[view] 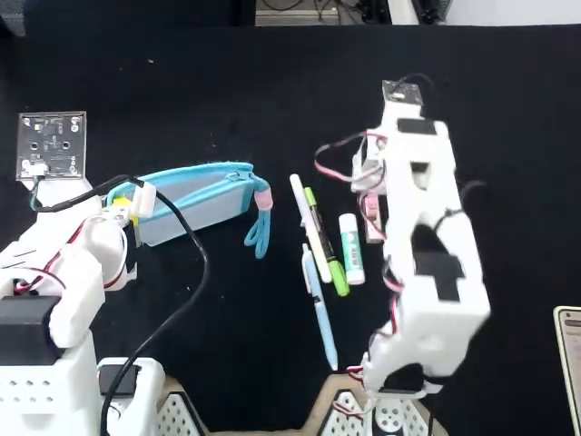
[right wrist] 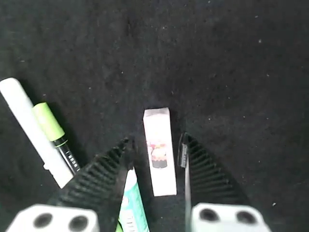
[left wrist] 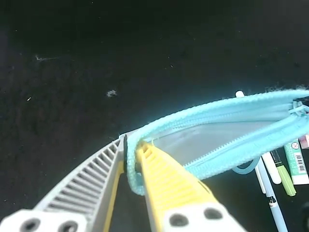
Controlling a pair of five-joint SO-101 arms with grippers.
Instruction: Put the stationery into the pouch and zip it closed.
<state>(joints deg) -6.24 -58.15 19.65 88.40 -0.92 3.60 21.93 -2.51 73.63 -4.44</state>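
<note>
Our right jaws stand spread, a small white rectangular eraser (right wrist: 159, 147) between them. Our left jaws clench the light-blue fabric pouch (left wrist: 207, 115).

1. Your table (view: 182, 73) is covered in black cloth.
2. You'll find the blue pouch (view: 195, 202) held up unzipped left of centre in the high view.
3. Right of it lie a white pen (view: 309, 227), green marker (view: 327, 245), blue pen (view: 320, 313), glue stick (view: 352, 247) and eraser (right wrist: 159, 152).
4. A metal plate (view: 52, 145) sits far left.
</note>
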